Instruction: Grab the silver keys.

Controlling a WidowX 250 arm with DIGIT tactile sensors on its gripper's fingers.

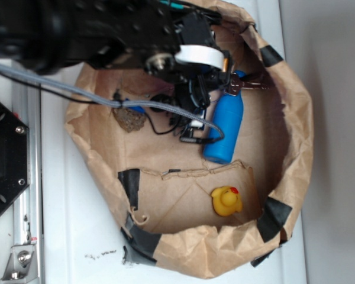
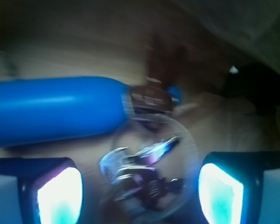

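Reaching down into a crumpled brown paper bag [image 1: 296,118] that lies on the white counter [image 1: 77,225], the jaws [image 2: 140,191] stand apart, their two pads [image 2: 60,196] glowing pale blue at either side of the wrist view. The silver keys [image 2: 144,172] lie on the bag floor right between the pads, touching neither as far as the blur allows; in the exterior view only their far end [image 1: 242,84] pokes out beyond the arm. Just past the keys, ahead of the jaws, lies the blue bottle [image 2: 56,109] on its side, with its neck close beside the key ring. A yellow rubber duck [image 1: 226,200] sits well apart from the jaws, in a separate pocket of the bag beyond a folded paper wall.
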